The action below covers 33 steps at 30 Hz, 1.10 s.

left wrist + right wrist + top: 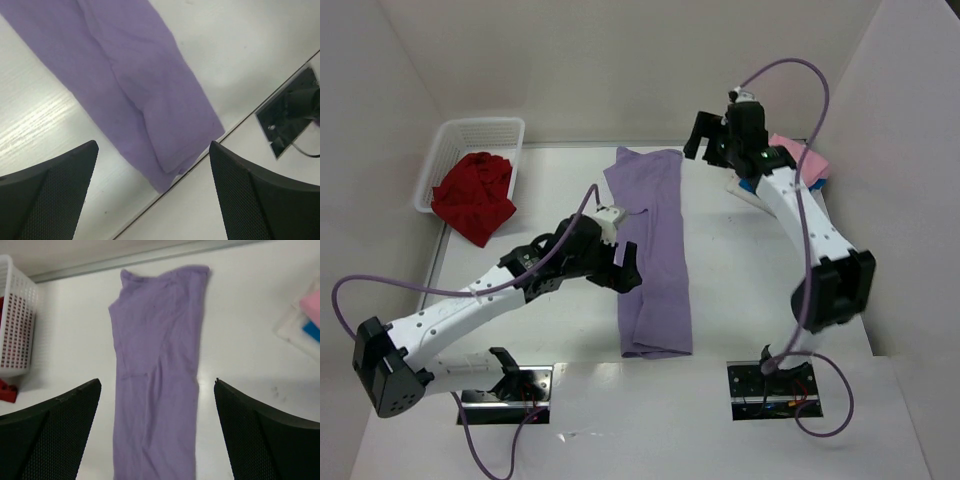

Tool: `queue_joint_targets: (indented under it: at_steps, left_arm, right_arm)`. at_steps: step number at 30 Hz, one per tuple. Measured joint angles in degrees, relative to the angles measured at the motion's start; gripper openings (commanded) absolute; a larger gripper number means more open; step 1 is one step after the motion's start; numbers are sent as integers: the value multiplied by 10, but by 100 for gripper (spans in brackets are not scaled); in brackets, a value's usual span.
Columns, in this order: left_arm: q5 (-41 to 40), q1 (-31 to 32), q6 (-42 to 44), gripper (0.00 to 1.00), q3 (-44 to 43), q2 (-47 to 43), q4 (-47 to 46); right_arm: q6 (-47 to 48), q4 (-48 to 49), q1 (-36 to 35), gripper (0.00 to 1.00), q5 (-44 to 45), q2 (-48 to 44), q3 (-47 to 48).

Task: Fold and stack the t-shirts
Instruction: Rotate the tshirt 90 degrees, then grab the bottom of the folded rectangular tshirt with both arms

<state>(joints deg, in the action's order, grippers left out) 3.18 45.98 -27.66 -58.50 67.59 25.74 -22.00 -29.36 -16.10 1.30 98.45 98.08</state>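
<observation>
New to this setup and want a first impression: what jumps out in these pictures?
A lavender t-shirt, folded into a long narrow strip, lies down the middle of the table. A deep red t-shirt spills from the white basket at the far left, and a pink t-shirt lies far right behind the right arm. The left tool and the right tool both stand open, holding nothing.

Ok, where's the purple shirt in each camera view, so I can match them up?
Top external: the lavender shirt lies as a long strip down the centre.
Left wrist: it runs diagonally from upper left to lower centre.
Right wrist: it fills the centre, from near the top to the bottom edge.
Shared landmark: the white basket, far left in the top view and at the left edge of the right wrist view; the left wrist view misses it.
</observation>
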Motion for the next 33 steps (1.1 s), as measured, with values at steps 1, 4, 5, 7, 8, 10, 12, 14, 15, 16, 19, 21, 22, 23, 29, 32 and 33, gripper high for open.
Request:
queue_joint_targets:
  at_steps: [1,4,5,7,8,10,12,14,15,16,19,21,22,23,29,32,33]
  left_arm:
    - [0,0,-14,99,17,-8,-8]
    - [1,0,-44,99,72,-13,-30]
    - [1,0,-54,99,88,-12,-34]
    - [1,0,-74,99,116,-11,-35]
    - [2,0,-85,99,125,-11,-36]
    - [13,0,-106,99,145,-11,-54]
    - [27,-1,-131,99,166,-11,-73]
    - [40,-1,-148,99,183,-11,-85]
    - [45,-1,-155,99,189,-11,-89]
    - [49,-1,-162,99,193,-11,-91]
    - [64,-1,-174,99,195,-11,-96]
    - [72,0,-178,99,195,-9,-96]
    - [76,1,-178,99,195,-7,-96]
    - [79,1,-178,99,195,-2,-96]
    - [101,1,-179,99,195,38,-93]
    - [109,1,-178,99,195,48,-93]
    - [113,1,-178,99,195,51,-93]
  right_arm:
    - [-5,12,-1,99,-3,-38,-45]
    - [-27,42,-11,99,-8,-130,-185]
    - [-34,42,-18,99,-10,-151,-233]
    - [-54,40,-34,99,-14,-182,-317]
    - [-62,33,-43,99,-17,-192,-354]
    - [-84,23,-57,99,-21,-211,-414]
    - [-106,13,-73,99,-25,-240,-462]
    - [-128,5,-89,99,-29,-286,-505]
    - [-137,3,-95,99,-31,-309,-521]
    - [-148,3,-101,99,-36,-332,-537]
    - [-182,3,-128,92,-43,-374,-568]
    - [-211,3,-161,92,-52,-378,-580]
    - [-226,3,-181,92,-52,-375,-584]
    - [-239,3,-198,92,-52,-371,-588]
    - [-303,2,-244,92,-52,-366,-647]
    - [-326,-5,-245,92,-52,-384,-681]
    - [-333,-9,-245,92,-52,-395,-692]
